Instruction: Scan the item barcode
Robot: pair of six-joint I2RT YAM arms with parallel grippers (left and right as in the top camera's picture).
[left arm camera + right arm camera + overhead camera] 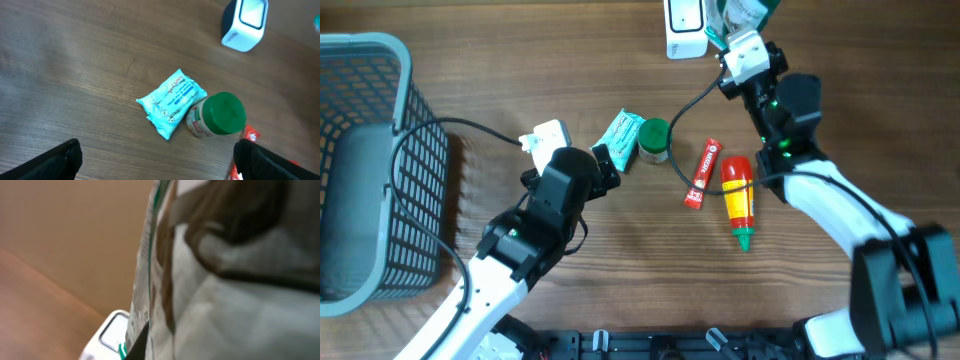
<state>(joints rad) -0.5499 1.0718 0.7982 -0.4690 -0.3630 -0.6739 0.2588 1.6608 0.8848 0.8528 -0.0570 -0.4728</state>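
Packet [748, 12], white with green print, is clamped in my right pincer [725, 30], whose jaws are closed tight on it at the far edge of the table [470, 60]. From that wrist's camera the packet fills about the right half of the view, too close and blurred to read any print or code. The white scanner [685, 28] stands just beside this pincer, low and to the left of the packet in the wrist view, its window facing up; I cannot tell whether the packet touches it.

My left pincer [160, 167] hangs spread wide and holds nothing. Just ahead of it and below lies a teal sachet [171, 102], flat on the wood, with a small green-lidded jar [217, 116] standing upright, touching the sachet's right end. Further right of the left pincer lie a red tube [701, 173] and a red-and-yellow sauce bottle [739, 200], side by side, nearer my right arm. A grey mesh basket [380, 42] stands well apart, off to the left pincer's left.
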